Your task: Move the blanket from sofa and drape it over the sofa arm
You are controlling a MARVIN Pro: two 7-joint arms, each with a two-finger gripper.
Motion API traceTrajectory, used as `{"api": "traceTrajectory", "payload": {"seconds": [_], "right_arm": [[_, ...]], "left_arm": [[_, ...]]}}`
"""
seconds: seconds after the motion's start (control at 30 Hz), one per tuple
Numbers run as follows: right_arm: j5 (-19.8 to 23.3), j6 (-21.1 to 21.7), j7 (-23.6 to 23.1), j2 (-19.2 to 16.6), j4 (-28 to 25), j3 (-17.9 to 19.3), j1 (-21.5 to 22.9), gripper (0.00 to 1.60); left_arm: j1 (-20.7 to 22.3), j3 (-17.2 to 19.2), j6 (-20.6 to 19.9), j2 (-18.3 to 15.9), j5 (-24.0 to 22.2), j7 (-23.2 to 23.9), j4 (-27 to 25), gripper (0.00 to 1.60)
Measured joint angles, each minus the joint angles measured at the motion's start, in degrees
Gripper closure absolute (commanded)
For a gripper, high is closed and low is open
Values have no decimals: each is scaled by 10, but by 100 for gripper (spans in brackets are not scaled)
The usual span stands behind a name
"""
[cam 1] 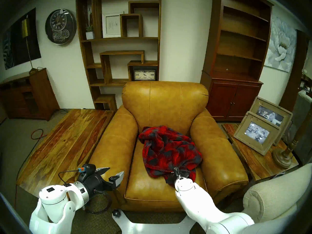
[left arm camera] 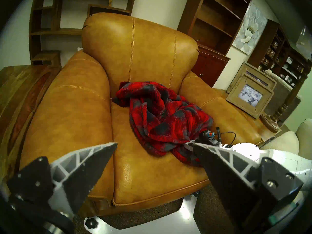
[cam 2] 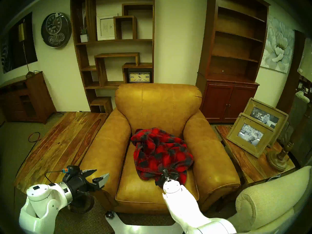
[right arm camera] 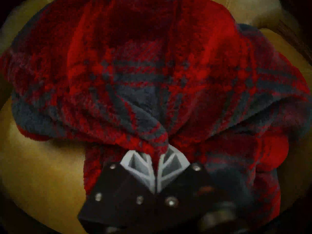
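The red and dark grey plaid blanket (cam 1: pixel 168 149) lies bunched on the seat of the tan leather sofa (cam 1: pixel 165 103), toward its right side. It also shows in the head right view (cam 2: pixel 160 152) and the left wrist view (left arm camera: pixel 165 117). My right gripper (right arm camera: pixel 156 154) is shut on a fold at the blanket's front edge, its fingers buried in fleece; in the head view it (cam 1: pixel 176 170) sits low over the seat front. The sofa arm (cam 1: pixel 217 147) at the right is bare. My left gripper (cam 1: pixel 112 173) is open and empty beside the left armrest's front (left arm camera: pixel 155 145).
A wooden table (cam 1: pixel 64 144) stands left of the sofa. A side table (cam 1: pixel 249 152) with picture frames (cam 1: pixel 258 135) and a lamp base (cam 1: pixel 282 157) stands right of it. A beige fabric sofa arm (cam 1: pixel 270 198) is at the near right. Shelves stand behind.
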State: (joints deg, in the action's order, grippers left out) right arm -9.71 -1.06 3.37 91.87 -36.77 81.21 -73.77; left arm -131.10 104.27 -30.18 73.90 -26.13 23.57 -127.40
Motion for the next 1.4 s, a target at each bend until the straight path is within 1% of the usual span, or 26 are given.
{"api": "traceTrajectory", "payload": {"seconds": [0.17,0.37,0.5,0.67,0.8,0.87,1.07,1.27,1.4], "right_arm": [[11,-22,11,-23,-35,38,23,160],[26,-43,24,-60,-77,91,52,160],[40,-48,28,-85,-103,127,69,160],[58,-44,24,-115,-132,175,91,160],[61,-25,-4,-142,-153,201,96,160],[59,-11,-21,-154,-159,206,92,160],[47,28,-76,-189,-171,223,58,160],[35,58,-129,-221,-183,264,29,160],[29,72,-156,-237,-192,292,19,160]], "left_arm": [[0,0,0,0,0,1,1,0],[1,0,0,0,0,2,3,0],[1,0,0,1,0,2,3,0],[1,0,0,1,0,3,3,0],[1,0,0,1,0,3,3,0],[1,0,0,1,0,3,3,0],[1,0,0,1,0,4,3,0],[1,0,0,2,0,5,3,0],[2,0,0,2,1,5,4,0]]}}
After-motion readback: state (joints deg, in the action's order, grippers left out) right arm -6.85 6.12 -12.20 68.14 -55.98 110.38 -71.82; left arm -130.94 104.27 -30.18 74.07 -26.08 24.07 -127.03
